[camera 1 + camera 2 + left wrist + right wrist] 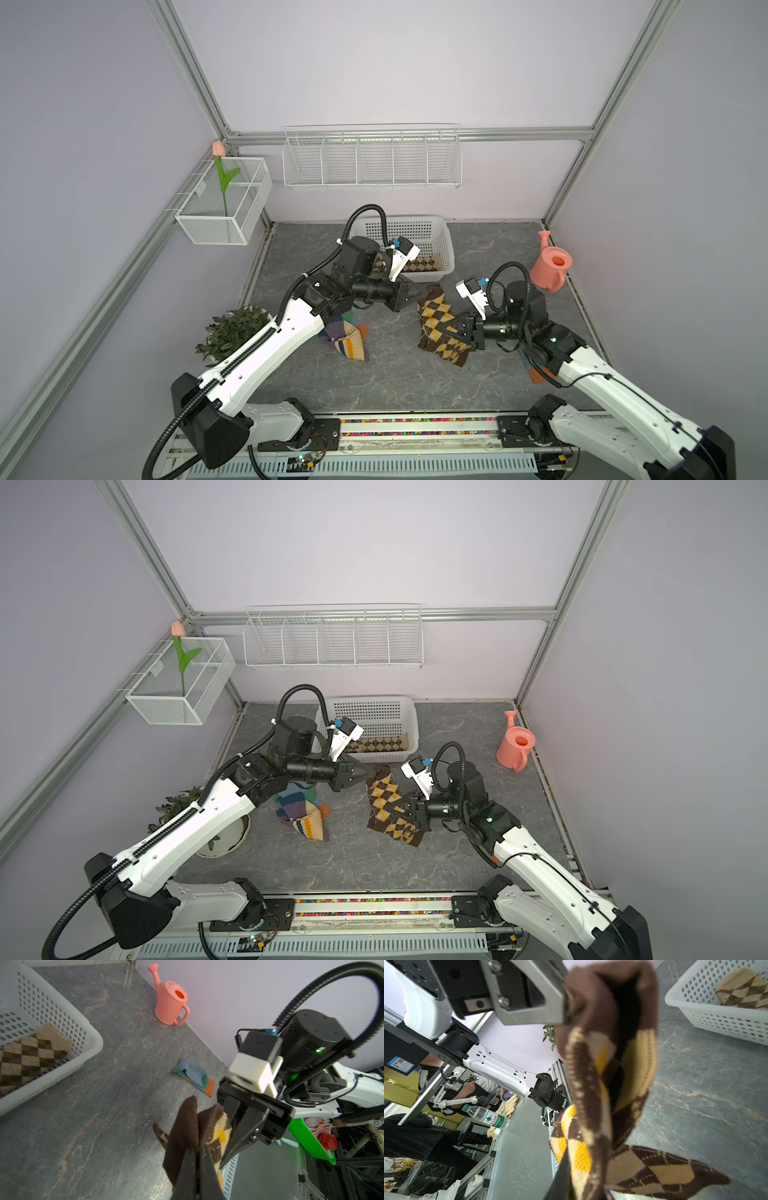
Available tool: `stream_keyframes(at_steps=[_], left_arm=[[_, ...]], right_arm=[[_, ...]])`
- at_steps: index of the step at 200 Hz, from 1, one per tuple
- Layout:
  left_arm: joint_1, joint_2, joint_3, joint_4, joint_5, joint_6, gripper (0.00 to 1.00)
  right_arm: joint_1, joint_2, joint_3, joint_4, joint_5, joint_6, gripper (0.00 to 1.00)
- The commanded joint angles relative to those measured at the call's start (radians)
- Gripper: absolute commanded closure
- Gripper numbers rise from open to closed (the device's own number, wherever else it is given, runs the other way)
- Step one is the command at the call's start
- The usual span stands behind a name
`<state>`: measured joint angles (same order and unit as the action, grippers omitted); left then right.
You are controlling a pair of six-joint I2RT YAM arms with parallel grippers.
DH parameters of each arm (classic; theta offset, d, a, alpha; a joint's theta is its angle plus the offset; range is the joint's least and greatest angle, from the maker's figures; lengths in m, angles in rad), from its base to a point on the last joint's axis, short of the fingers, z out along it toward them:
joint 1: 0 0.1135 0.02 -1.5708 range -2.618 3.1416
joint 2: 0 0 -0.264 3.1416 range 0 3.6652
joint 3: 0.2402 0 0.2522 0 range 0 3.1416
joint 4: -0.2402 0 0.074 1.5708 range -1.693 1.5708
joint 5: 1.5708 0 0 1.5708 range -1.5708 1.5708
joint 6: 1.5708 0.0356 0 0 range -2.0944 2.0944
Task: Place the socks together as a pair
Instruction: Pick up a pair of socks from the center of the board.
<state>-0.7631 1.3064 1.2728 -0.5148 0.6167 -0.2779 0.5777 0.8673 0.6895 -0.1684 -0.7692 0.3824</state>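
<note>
The left fingers [192, 1169] are pressed together on the dark cuff of the dark brown-yellow argyle sock [436, 316], holding that end up just in front of the white basket [448, 253]. The right fingers [239, 1142] are drawn together on the same sock further along, and its toe end hangs above the grey worktop [395, 382]. Inside the basket lies a tan-brown argyle sock [419, 264], partly screened by the left arm's wrist. In front of the basket and to its left, a heap of striped socks [349, 343] sits half under the left arm. A pink watering can [550, 266] stands to the basket's right. Nearer than the can, a blue-grey sock [195, 1076] with an orange cuff lies flat, mostly hidden by the right arm in both top views.
</note>
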Motion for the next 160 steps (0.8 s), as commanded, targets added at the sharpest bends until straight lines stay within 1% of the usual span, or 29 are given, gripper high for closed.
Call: stream_keyframes(at_steps=[1, 15, 34, 52, 76, 97, 114, 130, 135, 136, 146, 160], left_arm=[[-0.028, 0.014, 0.006, 0.141, 0.013, -0.045, 1.00], [-0.027, 0.019, 0.007, 0.141, 0.002, -0.042, 1.00], [-0.019, 0.013, -0.001, 0.068, -0.093, -0.024, 1.00], [0.010, -0.016, -0.078, 0.064, -0.155, -0.027, 1.00], [0.081, -0.065, -0.230, 0.088, -0.229, -0.059, 1.00], [0.104, -0.104, -0.323, 0.071, -0.377, -0.068, 1.00], [0.104, -0.117, -0.364, 0.055, -0.492, -0.070, 1.00], [0.105, -0.111, -0.375, 0.033, -0.569, -0.078, 1.00], [0.105, -0.105, -0.375, 0.024, -0.592, -0.084, 1.00], [0.105, -0.103, -0.375, 0.022, -0.595, -0.085, 1.00], [0.105, -0.091, -0.377, 0.000, -0.643, -0.098, 1.00], [0.105, -0.074, -0.391, -0.015, -0.689, -0.108, 1.00]], right_arm=[[0.004, -0.061, -0.008, -0.152, 0.063, -0.032, 0.89], [0.004, -0.058, 0.004, -0.195, 0.080, -0.040, 0.89], [0.003, 0.004, 0.017, -0.206, 0.091, -0.055, 0.89], [0.003, 0.135, 0.032, -0.193, 0.084, -0.070, 0.88], [0.006, 0.346, 0.072, -0.140, 0.091, -0.074, 0.88], [0.024, 0.493, 0.104, -0.034, 0.092, -0.048, 0.87], [0.044, 0.580, 0.127, 0.053, 0.083, -0.013, 0.79], [0.056, 0.636, 0.151, 0.075, 0.082, -0.004, 0.68], [0.059, 0.644, 0.154, 0.072, 0.087, -0.005, 0.65], [0.059, 0.644, 0.156, 0.070, 0.088, -0.005, 0.63], [0.058, 0.644, 0.152, 0.056, 0.109, -0.011, 0.55], [0.054, 0.609, 0.136, 0.007, 0.171, -0.033, 0.49]])
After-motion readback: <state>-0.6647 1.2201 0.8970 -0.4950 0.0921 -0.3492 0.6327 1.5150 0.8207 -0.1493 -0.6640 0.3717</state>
